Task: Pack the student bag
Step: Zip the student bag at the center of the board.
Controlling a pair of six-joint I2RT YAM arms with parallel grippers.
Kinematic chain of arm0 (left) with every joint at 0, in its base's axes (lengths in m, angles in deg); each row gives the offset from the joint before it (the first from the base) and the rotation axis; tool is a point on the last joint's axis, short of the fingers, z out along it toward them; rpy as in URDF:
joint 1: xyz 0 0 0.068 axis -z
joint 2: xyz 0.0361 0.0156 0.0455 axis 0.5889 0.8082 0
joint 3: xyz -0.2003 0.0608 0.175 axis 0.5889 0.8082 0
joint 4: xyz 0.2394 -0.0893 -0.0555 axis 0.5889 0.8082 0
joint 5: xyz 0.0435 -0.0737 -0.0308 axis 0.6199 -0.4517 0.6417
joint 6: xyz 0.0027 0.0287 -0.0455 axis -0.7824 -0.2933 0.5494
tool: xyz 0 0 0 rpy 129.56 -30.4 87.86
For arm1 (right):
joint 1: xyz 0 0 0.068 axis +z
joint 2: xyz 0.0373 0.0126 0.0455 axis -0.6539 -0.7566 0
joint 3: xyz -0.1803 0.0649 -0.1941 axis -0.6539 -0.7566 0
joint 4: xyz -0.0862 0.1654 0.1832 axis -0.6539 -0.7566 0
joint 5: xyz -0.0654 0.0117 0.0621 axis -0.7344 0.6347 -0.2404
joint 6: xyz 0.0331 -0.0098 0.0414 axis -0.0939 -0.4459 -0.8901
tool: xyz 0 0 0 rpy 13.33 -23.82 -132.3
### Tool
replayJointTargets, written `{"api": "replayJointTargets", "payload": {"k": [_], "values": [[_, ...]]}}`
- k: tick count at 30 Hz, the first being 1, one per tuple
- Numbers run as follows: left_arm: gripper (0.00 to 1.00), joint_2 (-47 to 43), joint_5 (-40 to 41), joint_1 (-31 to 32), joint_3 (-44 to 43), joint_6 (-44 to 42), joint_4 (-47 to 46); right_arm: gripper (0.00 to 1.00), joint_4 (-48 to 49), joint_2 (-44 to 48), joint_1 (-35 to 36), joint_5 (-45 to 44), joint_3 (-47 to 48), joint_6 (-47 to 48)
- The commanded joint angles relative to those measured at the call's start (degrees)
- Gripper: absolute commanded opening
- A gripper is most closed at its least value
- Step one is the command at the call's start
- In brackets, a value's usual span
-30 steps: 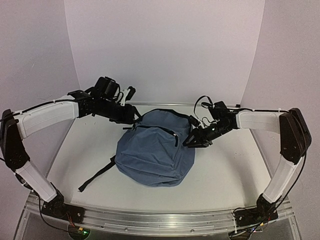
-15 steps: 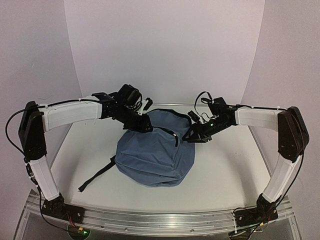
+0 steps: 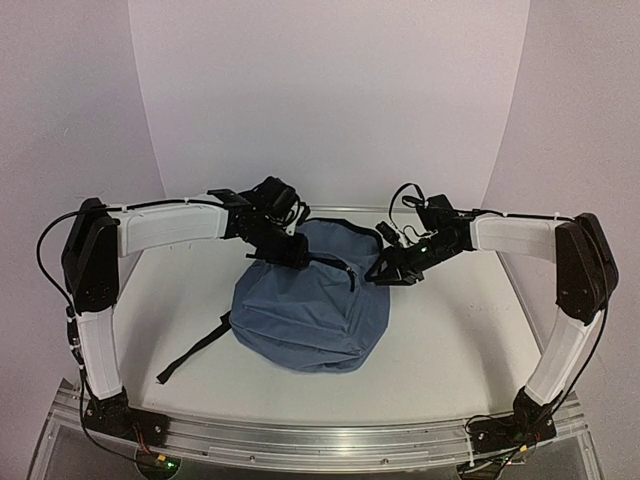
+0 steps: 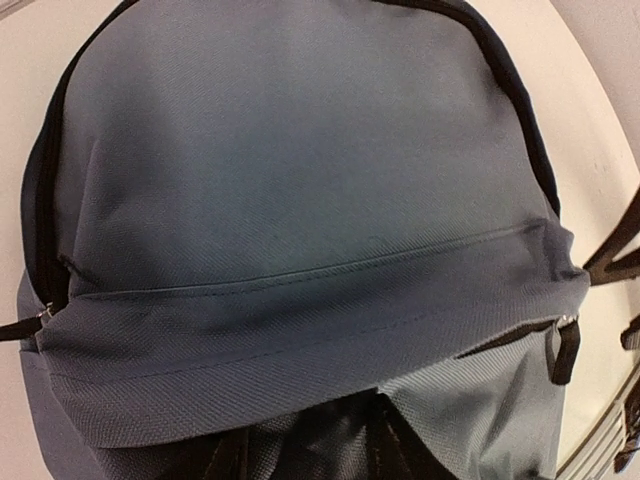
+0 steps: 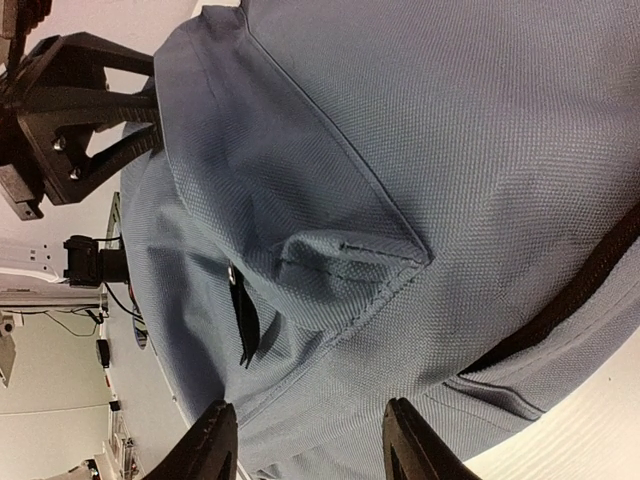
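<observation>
Roughly from left to right, stock as I see it. Item one: table [image 3: 450, 340], pale and flat, bearing everything below. Item two: one black strap [image 3: 190, 355], lying loose on the table, running out from the lower left of the bag toward the near edge. Item three: my left gripper [image 3: 296, 255], set at the opening of the bag's front pocket. From its own camera the fingers [image 4: 300, 450] are dark shapes sunk behind a fold of cloth, standing partly open. Item four: the student bag [image 3: 310, 315], soft slate-blue woven fabric with a rounded top. It lies slumped flat at the middle of the table between my two grippers, with its rounded end toward the far edge. A dark zipper line runs round the curve of its main compartment, and a stitched seam crosses the front panel. Contents of the main compartment: not visible. Item five: front pocket zipper with a black zipper pull [image 4: 566, 350] hanging at its end; pocket contents likewise hidden. Item six: my right gripper [image 3: 393, 275], at the far-right rim of the bag. Its fingers [image 5: 212, 445] stand parted about halfway, with blue cloth showing across the gap and nothing clamped between them.
</observation>
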Motion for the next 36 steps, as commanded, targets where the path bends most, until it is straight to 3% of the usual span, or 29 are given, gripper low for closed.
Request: {"api": "replayJointTargets", "payload": {"k": [1, 4, 11, 15, 18, 29, 36], "values": [[0.52, 2.7, 4.7, 1.5, -5.3, -4.1, 6.5, 0.5, 0.9, -0.4, 0.2, -0.7, 0.0, 0.3], [0.58, 1.7, 7.2, 3.0, -7.2, -5.5, 9.9, 0.5, 1.0, -0.5, 0.2, -0.5, -0.2, 0.4], [0.55, -11.1, 7.1, 3.3, -2.7, -3.9, 4.3, 0.49, 1.1, 0.2, 0.2, 0.3, -1.3, 1.1], [0.53, -13.2, 3.5, 3.6, -3.1, -2.9, 3.6, 0.49, 1.0, 1.3, 0.0, 0.1, -1.5, 1.1], [0.53, -11.4, 0.8, 5.1, -4.3, -1.6, 3.8, 0.49, 0.9, 1.8, -0.9, -0.5, -1.1, 0.4], [0.56, 1.3, 2.2, 13.0, -14.2, 0.1, 6.7, 0.49, 1.0, 3.3, -3.0, -0.4, -2.4, -0.2], [0.58, 10.8, 7.7, 15.5, -24.3, -0.1, 12.4, 0.52, 0.9, 3.8, -3.5, -0.8, -2.8, -0.2]]}}
